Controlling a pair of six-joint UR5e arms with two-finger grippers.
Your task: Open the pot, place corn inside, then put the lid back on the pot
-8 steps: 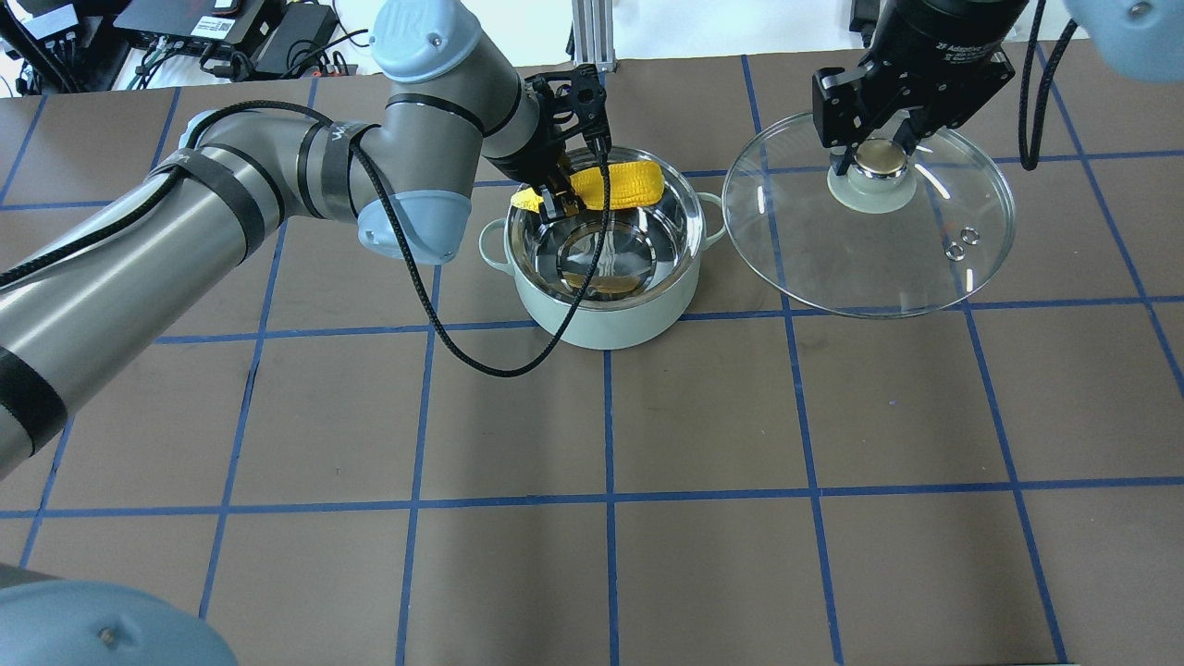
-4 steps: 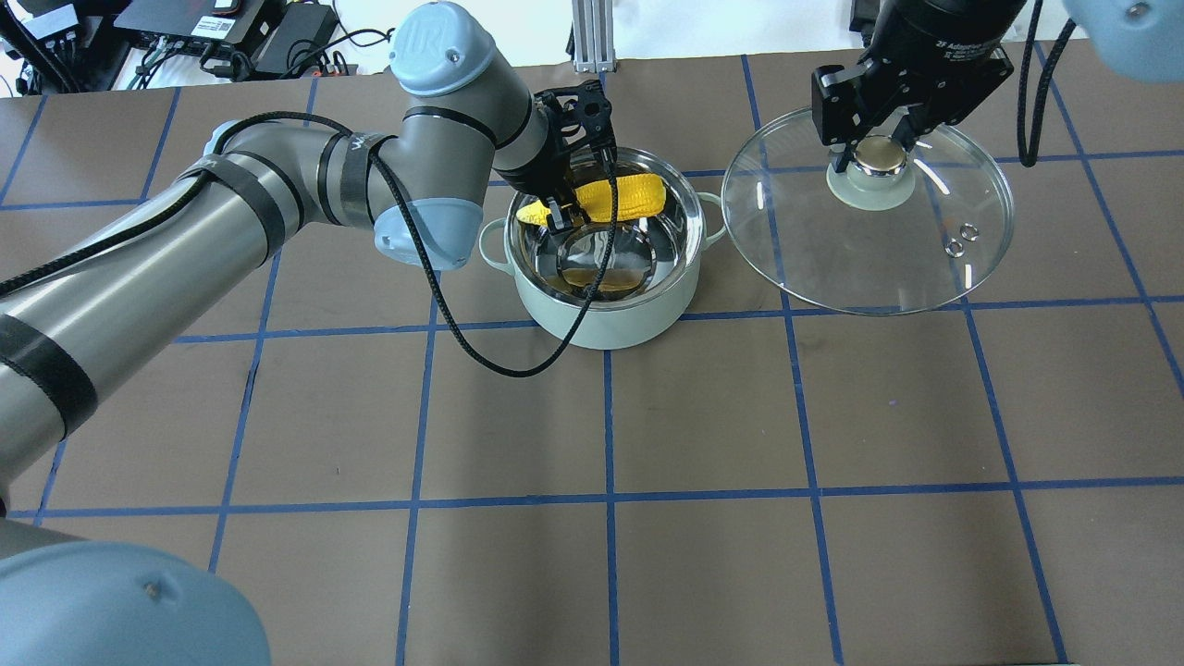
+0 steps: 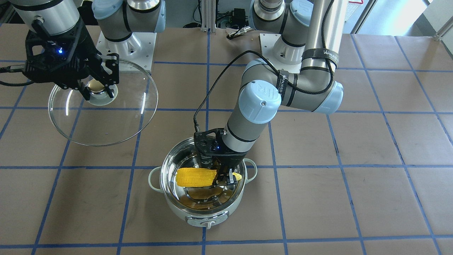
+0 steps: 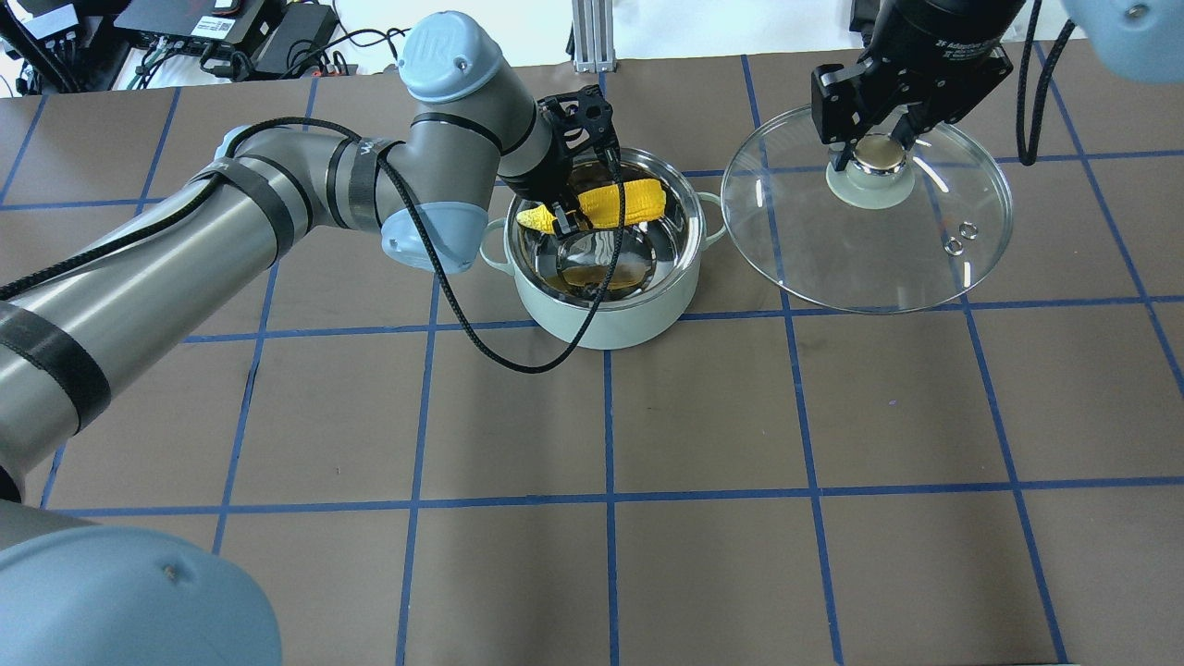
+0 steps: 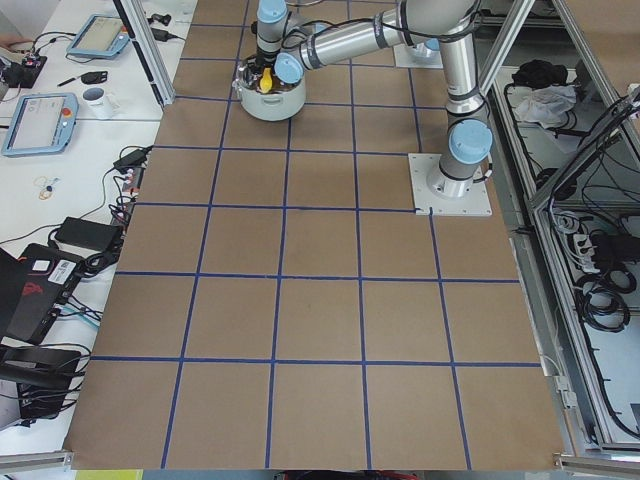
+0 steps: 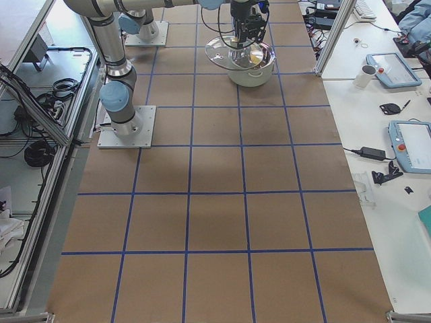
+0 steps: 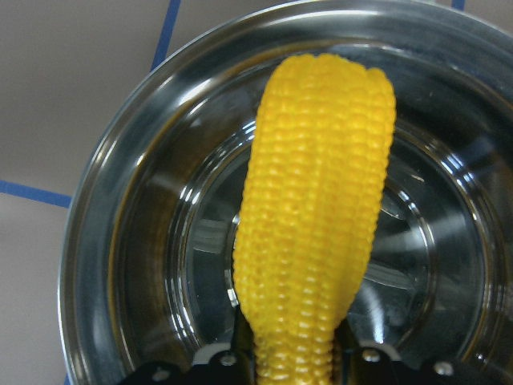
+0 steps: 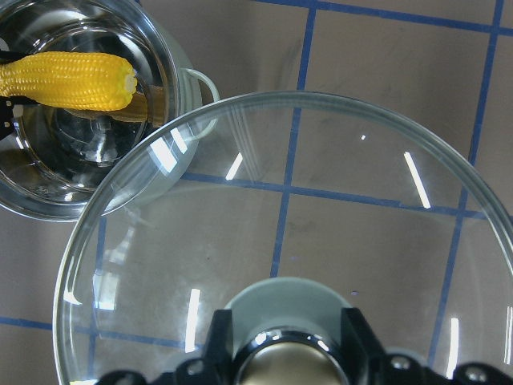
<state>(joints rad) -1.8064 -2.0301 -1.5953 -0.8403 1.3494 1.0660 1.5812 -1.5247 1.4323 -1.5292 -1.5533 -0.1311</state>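
Note:
The pale mint pot stands open on the table, its steel inside bare. My left gripper is shut on the tapered end of the yellow corn and holds it level inside the pot's mouth, above the bottom; the corn also shows in the left wrist view and the front view. My right gripper is shut on the knob of the clear glass lid, held in the air to the pot's right. The lid fills the right wrist view.
The brown table has a blue tape grid. A black cable hangs from my left arm across the pot's front rim. Electronics and cables lie behind the table's back edge.
My left arm has carried the corn a little forward and lower into the pot's mouth. The right gripper and the lid have stayed where they were.

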